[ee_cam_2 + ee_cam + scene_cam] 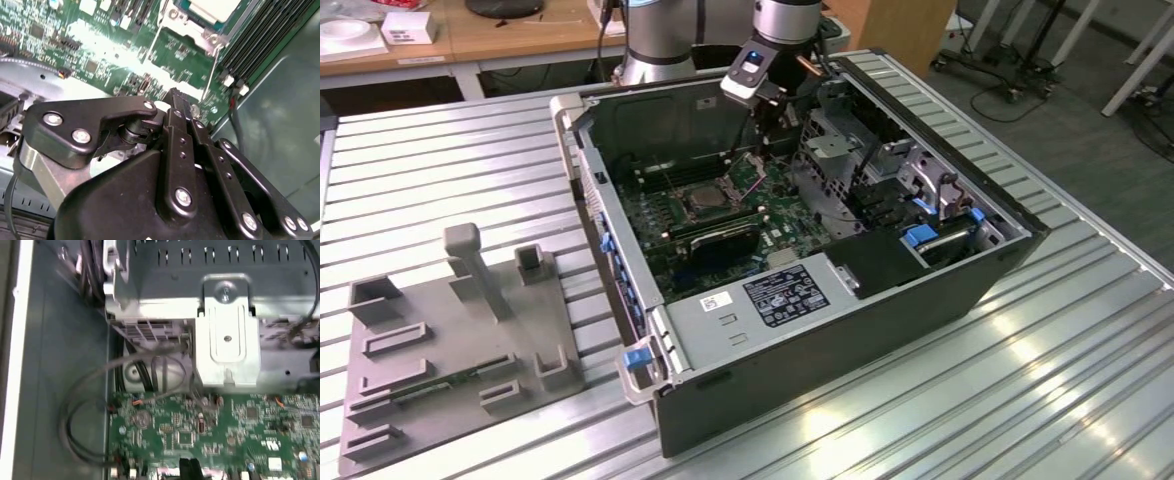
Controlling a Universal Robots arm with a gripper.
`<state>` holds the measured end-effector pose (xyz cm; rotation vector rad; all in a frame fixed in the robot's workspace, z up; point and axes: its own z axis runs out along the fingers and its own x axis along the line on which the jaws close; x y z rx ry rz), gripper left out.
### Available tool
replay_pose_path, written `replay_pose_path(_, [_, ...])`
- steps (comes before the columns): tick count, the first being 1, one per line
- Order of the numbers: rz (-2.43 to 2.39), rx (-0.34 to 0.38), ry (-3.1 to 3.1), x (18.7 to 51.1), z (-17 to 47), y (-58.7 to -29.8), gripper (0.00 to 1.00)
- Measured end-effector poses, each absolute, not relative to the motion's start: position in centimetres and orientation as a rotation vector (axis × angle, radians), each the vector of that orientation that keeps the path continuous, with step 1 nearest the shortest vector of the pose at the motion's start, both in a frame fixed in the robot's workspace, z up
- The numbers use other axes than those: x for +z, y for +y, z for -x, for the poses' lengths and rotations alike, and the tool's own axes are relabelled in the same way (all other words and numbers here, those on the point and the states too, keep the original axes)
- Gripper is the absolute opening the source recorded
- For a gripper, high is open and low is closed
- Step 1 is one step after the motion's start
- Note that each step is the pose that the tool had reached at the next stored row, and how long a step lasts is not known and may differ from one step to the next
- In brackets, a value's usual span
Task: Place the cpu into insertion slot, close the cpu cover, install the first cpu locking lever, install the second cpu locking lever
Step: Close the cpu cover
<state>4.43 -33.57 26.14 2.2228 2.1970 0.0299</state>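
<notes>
Inside the open computer case, the insertion slot [702, 200] sits in the middle of the green motherboard [781, 205], ringed by its silvery frame. In the second wrist view the cpu [214, 7] lies in the slot with its beige top showing, and the cpu cover [196, 31] stands open beside it. A thin metal locking lever [210, 72] runs along the socket's side towards my fingers. My gripper [173, 95] hovers over the board beside the socket, shut with nothing in it. In the exterior view the gripper [765, 148] reaches down behind the socket, near the case's back wall.
Long black memory slots [260, 42] run beside the socket. A silvery drive cage [227, 335] and looped grey cables [85, 405] stand close to the gripper. The case walls [594, 170] enclose the board. A grey fixture plate [447, 330] lies on the table at the exterior view's left.
</notes>
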Motion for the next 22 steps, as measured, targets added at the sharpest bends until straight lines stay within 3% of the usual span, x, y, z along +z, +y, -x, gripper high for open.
replay_pose_path(22, [-2.223, 0.030, 2.197, 24.9, -5.5, -33.6, 0.11])
